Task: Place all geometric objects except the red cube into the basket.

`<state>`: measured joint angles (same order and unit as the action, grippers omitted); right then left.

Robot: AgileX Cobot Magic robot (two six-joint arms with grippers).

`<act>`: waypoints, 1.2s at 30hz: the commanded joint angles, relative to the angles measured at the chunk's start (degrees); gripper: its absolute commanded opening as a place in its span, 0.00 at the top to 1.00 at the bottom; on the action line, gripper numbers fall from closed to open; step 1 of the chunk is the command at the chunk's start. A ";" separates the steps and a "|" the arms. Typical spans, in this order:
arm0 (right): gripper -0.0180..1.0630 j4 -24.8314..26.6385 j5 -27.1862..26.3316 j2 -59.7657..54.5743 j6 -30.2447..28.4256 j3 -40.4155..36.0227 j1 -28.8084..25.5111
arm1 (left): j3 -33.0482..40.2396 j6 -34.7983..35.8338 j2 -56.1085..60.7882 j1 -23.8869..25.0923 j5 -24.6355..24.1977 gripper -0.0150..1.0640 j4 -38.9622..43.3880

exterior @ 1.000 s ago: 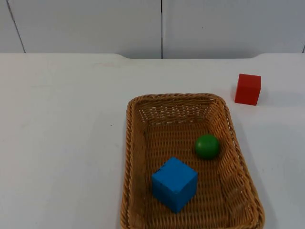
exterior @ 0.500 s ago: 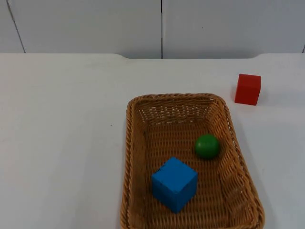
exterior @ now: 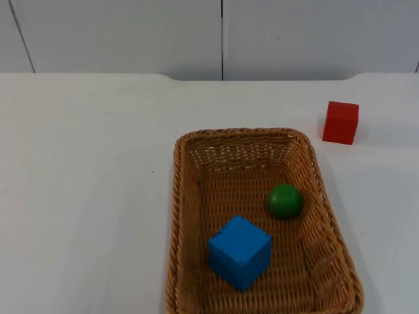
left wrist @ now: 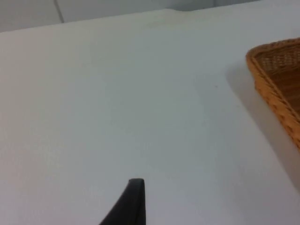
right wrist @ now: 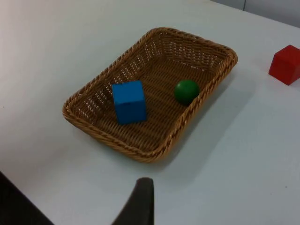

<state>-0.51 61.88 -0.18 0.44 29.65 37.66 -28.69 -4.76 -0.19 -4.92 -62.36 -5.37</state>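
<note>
A woven wicker basket (exterior: 178, 196) stands on the white table, right of centre. Inside it lie a blue cube (exterior: 239, 252) toward the front and a green ball (exterior: 285, 201) by the right wall. A red cube (exterior: 340, 122) rests on the table beyond the basket's far right corner, apart from it. The right wrist view takes in the basket (right wrist: 140, 154), the blue cube (right wrist: 129, 101), the green ball (right wrist: 186, 91) and the red cube (right wrist: 285, 64). My right gripper (right wrist: 140, 201) waits above the table, well back from the basket. My left gripper (left wrist: 135, 201) waits over bare table left of the basket (left wrist: 276, 101).
The grey partition wall (exterior: 222, 36) closes off the table at the back. Bare white table (exterior: 85, 183) spreads to the left of the basket and around the red cube.
</note>
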 commanded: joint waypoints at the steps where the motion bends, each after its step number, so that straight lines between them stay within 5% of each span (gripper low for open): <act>1: 0.20 -0.40 -0.02 0.18 0.63 -0.11 0.31 | 0.35 3.74 0.19 0.28 0.70 0.01 2.62; 14: 0.19 -0.40 -0.02 0.18 0.50 -0.11 0.31 | 0.35 4.03 0.19 0.28 0.70 0.01 2.78; 19: 0.01 0.51 -0.02 0.18 -0.44 -0.11 0.31 | 0.35 1.96 0.19 0.28 0.70 0.01 1.51; 30: 0.01 2.43 -0.12 0.18 -0.44 -0.11 0.19 | 0.35 2.06 0.19 0.28 0.70 0.01 1.52; 33: 0.01 2.42 -0.25 0.18 -0.44 -0.11 -0.92 | 0.35 2.06 0.19 0.28 0.70 0.01 1.52; 36: 0.01 2.29 -0.25 0.18 -0.44 -0.11 -8.12 | 0.35 2.06 0.19 0.28 0.70 0.01 1.62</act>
<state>1.81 62.02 -0.18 0.00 29.65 34.06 -28.69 -2.49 -0.19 -4.92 -62.27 -3.16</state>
